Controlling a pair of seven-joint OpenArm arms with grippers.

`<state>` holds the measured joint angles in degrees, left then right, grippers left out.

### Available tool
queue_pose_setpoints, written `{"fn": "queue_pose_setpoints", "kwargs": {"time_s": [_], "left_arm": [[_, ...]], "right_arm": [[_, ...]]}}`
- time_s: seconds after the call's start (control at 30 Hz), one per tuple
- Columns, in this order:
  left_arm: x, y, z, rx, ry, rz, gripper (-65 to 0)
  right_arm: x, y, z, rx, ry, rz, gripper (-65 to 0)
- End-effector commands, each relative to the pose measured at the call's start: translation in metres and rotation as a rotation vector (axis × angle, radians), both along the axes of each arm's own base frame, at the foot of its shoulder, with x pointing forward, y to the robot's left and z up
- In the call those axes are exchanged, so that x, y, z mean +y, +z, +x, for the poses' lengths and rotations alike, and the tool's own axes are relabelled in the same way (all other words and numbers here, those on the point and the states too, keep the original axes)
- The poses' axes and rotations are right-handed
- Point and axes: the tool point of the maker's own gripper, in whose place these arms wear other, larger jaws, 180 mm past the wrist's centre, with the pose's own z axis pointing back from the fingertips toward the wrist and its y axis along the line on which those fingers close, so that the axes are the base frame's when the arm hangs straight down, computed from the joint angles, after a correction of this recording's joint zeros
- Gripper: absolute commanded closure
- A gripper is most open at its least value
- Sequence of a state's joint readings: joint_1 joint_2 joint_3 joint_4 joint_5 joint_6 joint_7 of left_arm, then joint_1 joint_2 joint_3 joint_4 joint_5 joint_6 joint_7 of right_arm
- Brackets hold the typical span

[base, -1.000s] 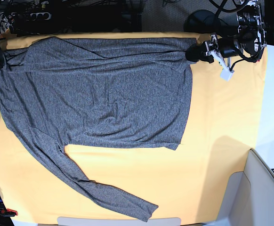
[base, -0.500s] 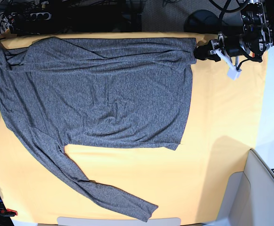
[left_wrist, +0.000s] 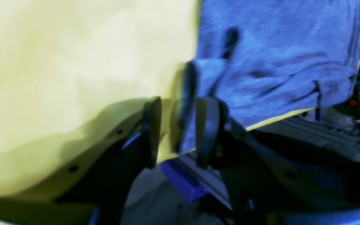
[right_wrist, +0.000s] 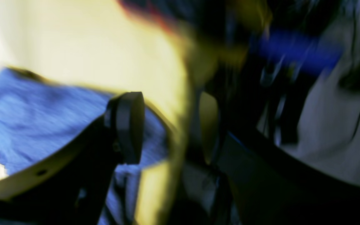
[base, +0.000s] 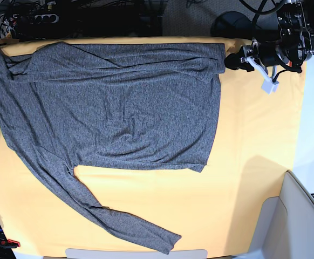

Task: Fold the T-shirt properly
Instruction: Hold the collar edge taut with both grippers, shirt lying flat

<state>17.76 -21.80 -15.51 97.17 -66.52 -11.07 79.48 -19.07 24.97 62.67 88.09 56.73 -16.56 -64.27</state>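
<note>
The charcoal-grey T-shirt (base: 114, 108) lies spread flat on the yellow table cloth (base: 254, 162). One long sleeve (base: 92, 205) trails toward the near edge, and the other is folded along the far edge. My left gripper (base: 233, 60) hovers just right of the shirt's far right corner. In the left wrist view its jaws (left_wrist: 178, 131) stand apart, and the shirt's hem (left_wrist: 277, 47) shows in the gap without being pinched. The right wrist view is blurred. There my right gripper (right_wrist: 170, 128) is open over the cloth's edge, with the shirt (right_wrist: 42, 118) to one side. It does not show in the base view.
A pale bin (base: 302, 216) stands at the near right corner. Dark equipment and cables (base: 38, 19) line the far edge. The left wrist view shows a metal rail (left_wrist: 323, 131) and a blue block (left_wrist: 183, 184) just past the cloth's edge.
Both grippers have let go of the shirt's far corners. The left one has backed off to the right, and the right one has left the base view. The far left corner now lies flat.
</note>
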Motion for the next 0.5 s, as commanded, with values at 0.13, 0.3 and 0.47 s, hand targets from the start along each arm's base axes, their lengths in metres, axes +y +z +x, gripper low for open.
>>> {"fn": "queue_pose_setpoints", "kwargs": {"time_s": [0.13,0.3,0.47], "left_arm": [[-0.005,0.026,0.01,-0.09,-0.05,0.021,-18.8],[-0.013,0.043,0.016,-0.159,-0.079,0.036,-18.7],[-0.015,0.058,0.028,-0.223,-0.093,0.052,-18.7]], "right_arm": [[0.0,0.068,0.02,-0.092,0.053,-0.193,-28.6],[0.005,0.115,0.039,-0.166,0.087,-0.331,-28.5],[0.003,0.147,0.062,-0.229,0.083,-0.419,-28.5]]}}
